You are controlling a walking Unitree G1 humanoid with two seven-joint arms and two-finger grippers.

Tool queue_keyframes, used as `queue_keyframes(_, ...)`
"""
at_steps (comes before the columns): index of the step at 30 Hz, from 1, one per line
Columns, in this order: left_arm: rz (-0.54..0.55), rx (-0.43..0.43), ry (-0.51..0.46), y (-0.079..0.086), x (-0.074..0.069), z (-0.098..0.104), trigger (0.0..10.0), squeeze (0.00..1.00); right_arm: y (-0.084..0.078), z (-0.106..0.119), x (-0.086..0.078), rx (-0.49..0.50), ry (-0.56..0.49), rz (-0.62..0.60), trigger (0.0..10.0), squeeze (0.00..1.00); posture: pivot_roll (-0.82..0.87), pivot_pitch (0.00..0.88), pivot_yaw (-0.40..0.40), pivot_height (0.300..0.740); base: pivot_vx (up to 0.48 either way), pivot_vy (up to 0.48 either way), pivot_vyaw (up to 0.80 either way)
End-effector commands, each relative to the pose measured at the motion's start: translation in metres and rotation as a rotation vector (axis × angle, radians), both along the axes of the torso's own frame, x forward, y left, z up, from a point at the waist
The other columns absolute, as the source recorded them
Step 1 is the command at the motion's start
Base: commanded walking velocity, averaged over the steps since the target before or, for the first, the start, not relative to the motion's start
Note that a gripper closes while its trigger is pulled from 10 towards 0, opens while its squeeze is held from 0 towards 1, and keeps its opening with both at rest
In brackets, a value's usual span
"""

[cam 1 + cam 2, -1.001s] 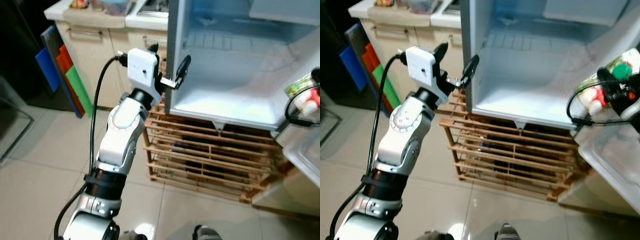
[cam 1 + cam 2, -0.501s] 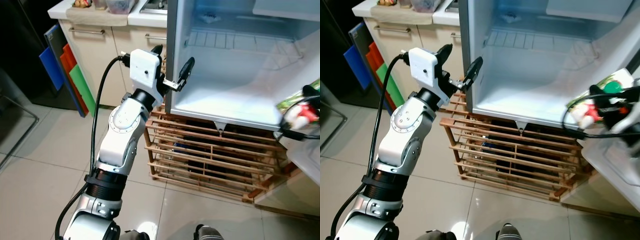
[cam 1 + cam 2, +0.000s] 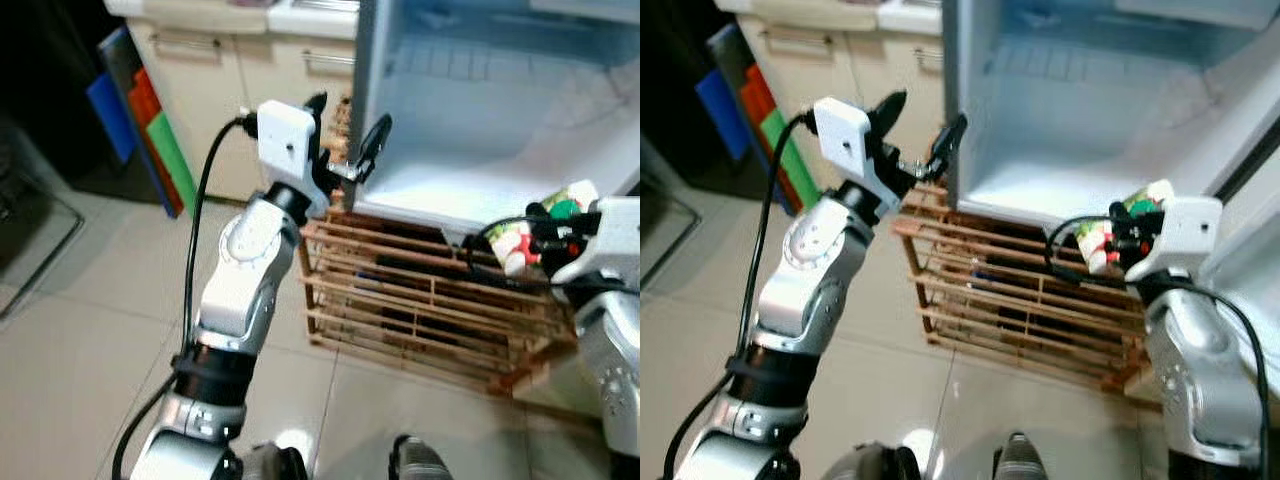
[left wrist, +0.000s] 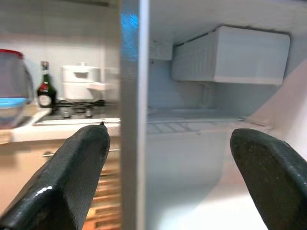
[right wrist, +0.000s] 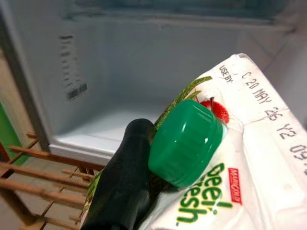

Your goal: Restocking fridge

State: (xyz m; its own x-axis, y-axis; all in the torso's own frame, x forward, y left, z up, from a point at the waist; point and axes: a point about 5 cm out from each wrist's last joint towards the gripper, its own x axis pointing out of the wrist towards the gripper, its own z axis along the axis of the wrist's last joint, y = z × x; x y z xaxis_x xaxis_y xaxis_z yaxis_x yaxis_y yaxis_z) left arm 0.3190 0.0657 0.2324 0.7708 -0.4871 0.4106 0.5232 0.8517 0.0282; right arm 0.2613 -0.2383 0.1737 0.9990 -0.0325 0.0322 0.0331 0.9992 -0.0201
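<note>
the right gripper (image 3: 1110, 240) is clamped on a white juice carton with a green screw cap (image 3: 1118, 226), held just short of the open white fridge (image 3: 480, 130), whose bare floor lies ahead of and slightly above it. to do this well, i'd lift the carton over the front lip, keep it upright and set it deep. farther off, the left gripper (image 3: 345, 135) stands spread, its fingers short of the fridge's grey side wall (image 4: 133, 115), above the wooden slatted crate (image 3: 430, 310).

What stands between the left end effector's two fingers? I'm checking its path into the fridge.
In the left wrist view, nothing stands between the two fingers of the left end effector, which is open; the fridge's grey side wall edge is beyond them.
</note>
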Motion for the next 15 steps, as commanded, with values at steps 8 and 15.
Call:
queue_keyframes(8, -0.016, 0.003, -0.016, -0.004, -0.005, 0.003, 10.0, 0.00, -0.014, -0.011, -0.009, -0.058, 0.015, -0.035, 10.0, 0.00, -0.31, 0.097, 0.043, 0.740, 0.000, 0.000, -0.45)
queue_keyframes(15, -0.027, 0.013, -0.002, -0.010, -0.005, -0.002, 10.0, 0.00, -0.050, 0.011, -0.001, -0.225, -0.110, -0.441, 10.0, 0.00, -0.30, 0.079, 0.034, 0.740, 0.000, 0.000, 0.00)
